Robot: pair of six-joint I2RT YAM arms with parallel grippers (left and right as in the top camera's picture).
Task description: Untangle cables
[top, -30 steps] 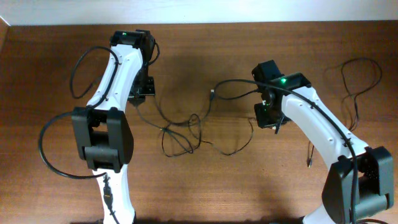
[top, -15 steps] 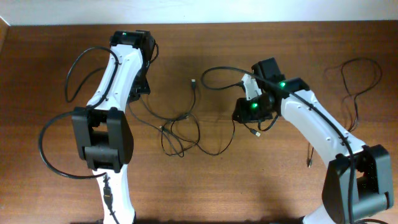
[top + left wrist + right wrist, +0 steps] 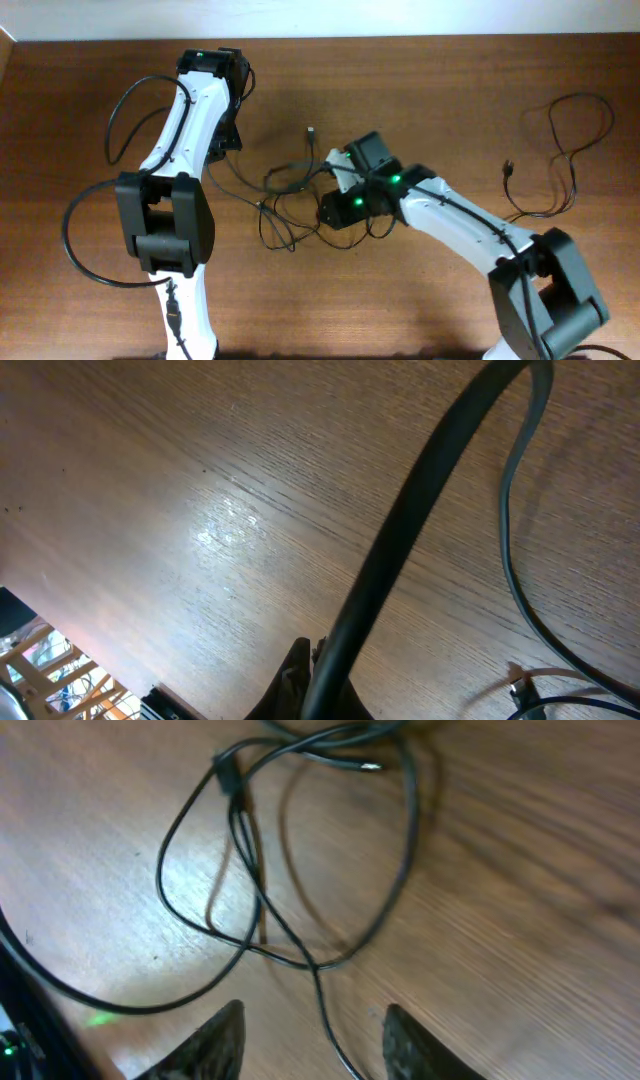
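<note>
The tangle of thin black cables (image 3: 290, 205) lies in loose loops at the table's middle, with one plug end (image 3: 311, 131) pointing to the back. My left gripper (image 3: 226, 148) is shut on a cable (image 3: 400, 560) that runs from its closed fingertips (image 3: 300, 678) toward the tangle. My right gripper (image 3: 332, 207) hovers low at the tangle's right side. In the right wrist view it is open (image 3: 318, 1035), and one strand (image 3: 325, 1010) runs between its fingertips. The crossed loops (image 3: 255, 870) lie just ahead of it.
A separate thin black cable (image 3: 565, 150) lies in loops at the far right, its plug (image 3: 508, 168) pointing to the back. The left arm's own thick cable (image 3: 120, 120) arcs out at the left. The table's back edge (image 3: 320, 38) meets a white wall.
My right arm has swung left from right of centre to the tangle. The loops have bunched leftward. The far-right cable's plug end has shifted up. The left arm has barely moved.
</note>
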